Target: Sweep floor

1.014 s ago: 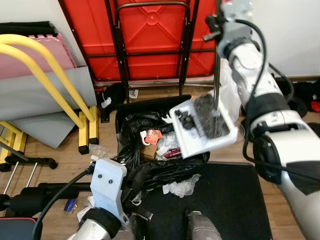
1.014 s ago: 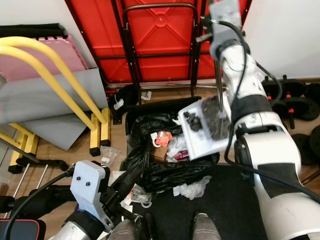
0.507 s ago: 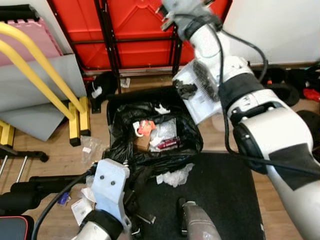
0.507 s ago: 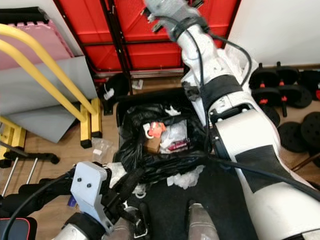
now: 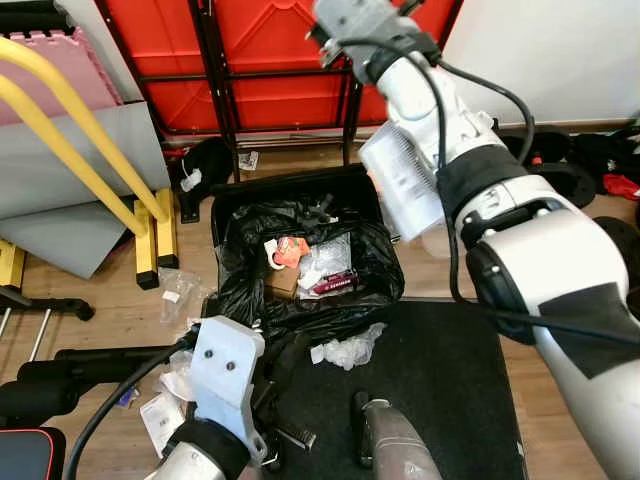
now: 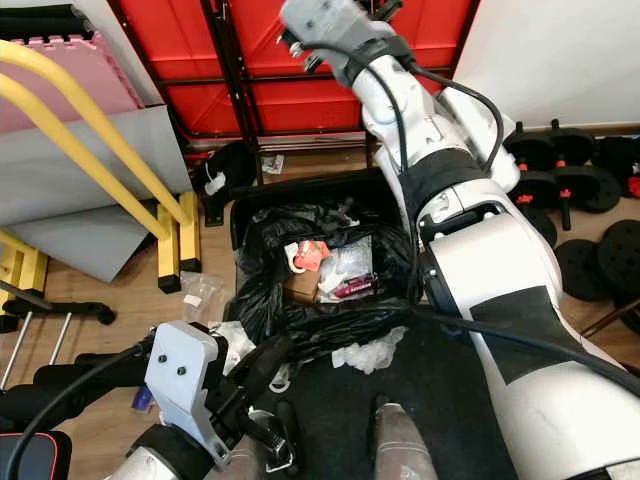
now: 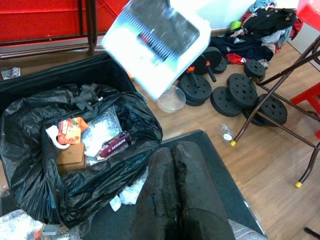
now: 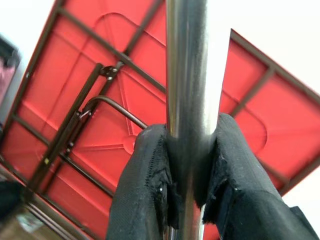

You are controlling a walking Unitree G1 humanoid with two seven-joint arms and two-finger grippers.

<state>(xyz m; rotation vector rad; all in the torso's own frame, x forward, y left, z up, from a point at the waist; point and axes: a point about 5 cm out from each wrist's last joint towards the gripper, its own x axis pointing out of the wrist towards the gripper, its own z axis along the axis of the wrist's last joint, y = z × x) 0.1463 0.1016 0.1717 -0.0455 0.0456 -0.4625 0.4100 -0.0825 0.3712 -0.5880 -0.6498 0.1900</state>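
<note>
The right gripper [image 8: 187, 200] has its fingers [image 8: 145, 195] clenched on the metal handle [image 8: 186, 75] of the dustpan [image 7: 157, 40], which is raised and tipped steeply over the far right corner of the bin [image 5: 300, 270], so that its open lip points down into the black liner. That tilt seems meant to let the sweepings slide off: dark clumps of debris [image 7: 87, 95] lie on the liner at the bin's far edge, just under the pan, while the pan's ribbed face looks nearly bare. Inside the bin sit a red-and-white wrapper [image 5: 290, 250], a brown box [image 7: 70, 156] and crumpled clear plastic. The left gripper [image 7: 172, 200] hangs low at the near side of the bin, above the black mat [image 5: 440, 400], its fingers pressed together on nothing. Scraps of paper and plastic [image 5: 165, 415] remain on the wooden floor [image 5: 110, 310] by the bin's near left corner, so more sweeping appears to be left. The emptying step looks close to done; a gentle shake may loosen what clings.
</note>
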